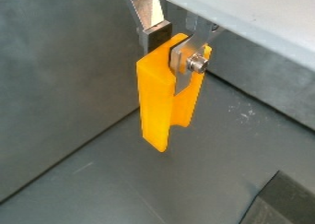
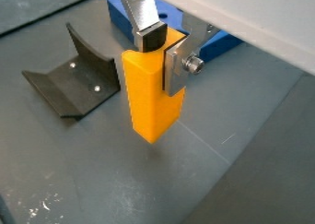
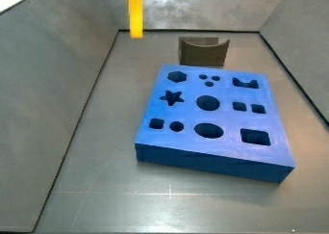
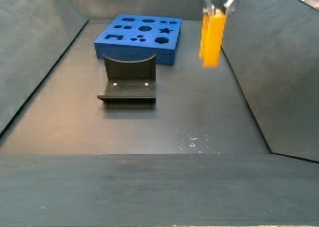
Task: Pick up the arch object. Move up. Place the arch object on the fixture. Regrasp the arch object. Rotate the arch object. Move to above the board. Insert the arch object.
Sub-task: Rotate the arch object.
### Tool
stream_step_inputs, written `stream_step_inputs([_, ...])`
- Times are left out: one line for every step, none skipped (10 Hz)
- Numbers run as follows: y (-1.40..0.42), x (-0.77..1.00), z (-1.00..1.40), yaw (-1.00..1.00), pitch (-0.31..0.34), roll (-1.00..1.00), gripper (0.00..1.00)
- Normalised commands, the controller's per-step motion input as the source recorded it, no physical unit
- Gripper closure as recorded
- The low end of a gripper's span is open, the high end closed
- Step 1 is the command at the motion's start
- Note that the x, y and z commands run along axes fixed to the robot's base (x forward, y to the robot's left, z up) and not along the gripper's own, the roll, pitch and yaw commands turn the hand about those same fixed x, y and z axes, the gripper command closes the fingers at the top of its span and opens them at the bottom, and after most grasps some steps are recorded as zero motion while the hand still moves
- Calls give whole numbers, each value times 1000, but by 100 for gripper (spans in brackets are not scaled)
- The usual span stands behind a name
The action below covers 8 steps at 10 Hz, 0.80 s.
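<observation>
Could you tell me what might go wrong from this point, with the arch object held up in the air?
The end effector grips the arch object only near its top, so the long hanging part could swing or slip in the pads. In a side view it hangs clear of the floor, off to the side of the fixture, so a misaligned descent could knock the fixture's upright or miss it.

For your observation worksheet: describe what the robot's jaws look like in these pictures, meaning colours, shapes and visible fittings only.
The gripper in both wrist views has two flat silver metal plates as fingers, one tipped with a dark pad. A round silver fastener shows on one plate. Above them sits a pale grey housing. No cables or markings are visible.
</observation>
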Motion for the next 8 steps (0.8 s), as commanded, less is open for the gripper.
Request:
stream_step_inputs([12, 16, -1000, 17, -58, -11, 100])
stream_step_inputs([11, 15, -1000, 18, -62, -16, 100])
stream_step_inputs([11, 14, -1000, 19, -62, -21, 100])
stream_step_inputs([10, 17, -1000, 20, -64, -27, 100])
stream_step_inputs([10, 19, -1000, 22, -64, -32, 100])
stream_step_inputs([9, 17, -1000, 23, -62, -35, 100])
stream_step_inputs([4, 17, -823, 26, -65, -44, 100])
stream_step_inputs([3, 15, -751, 26, -64, -47, 100])
